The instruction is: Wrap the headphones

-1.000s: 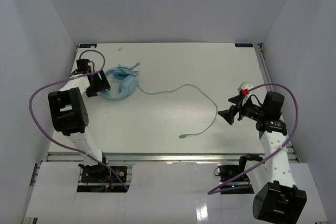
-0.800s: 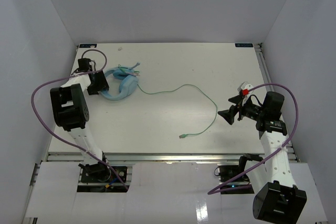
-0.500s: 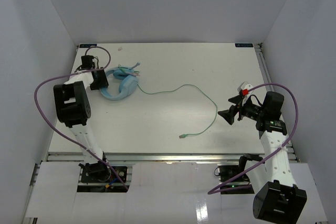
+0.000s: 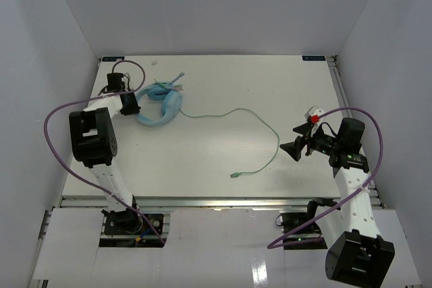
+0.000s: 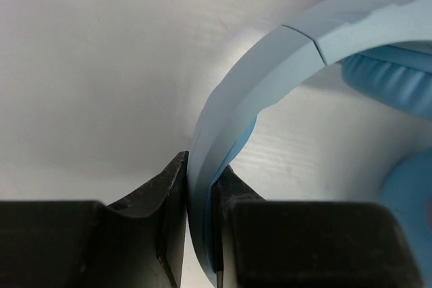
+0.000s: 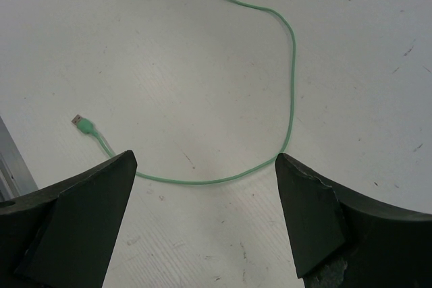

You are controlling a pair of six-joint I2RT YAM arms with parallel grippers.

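The light-blue headphones (image 4: 160, 104) lie at the table's far left, their curved band (image 5: 270, 72) running between my left gripper's fingers. My left gripper (image 4: 131, 104) (image 5: 200, 187) is shut on that band at its left end. A blue earcup (image 5: 398, 82) shows at the right of the left wrist view. The thin green cord (image 4: 260, 121) trails right from the headphones, curves down and ends in a small plug (image 4: 233, 175) (image 6: 82, 125) near the front. My right gripper (image 4: 295, 146) (image 6: 206, 217) stands open at the right, above a loop of the cord (image 6: 290, 79), holding nothing.
White walls close in the table on three sides. A metal rail (image 4: 216, 201) runs along the front edge, and thick purple cables (image 4: 54, 146) loop off both arms.
My left gripper has moved toward the far edge and shut on the headphone band. The headphones have shifted and turned slightly with it. The right arm has not moved.
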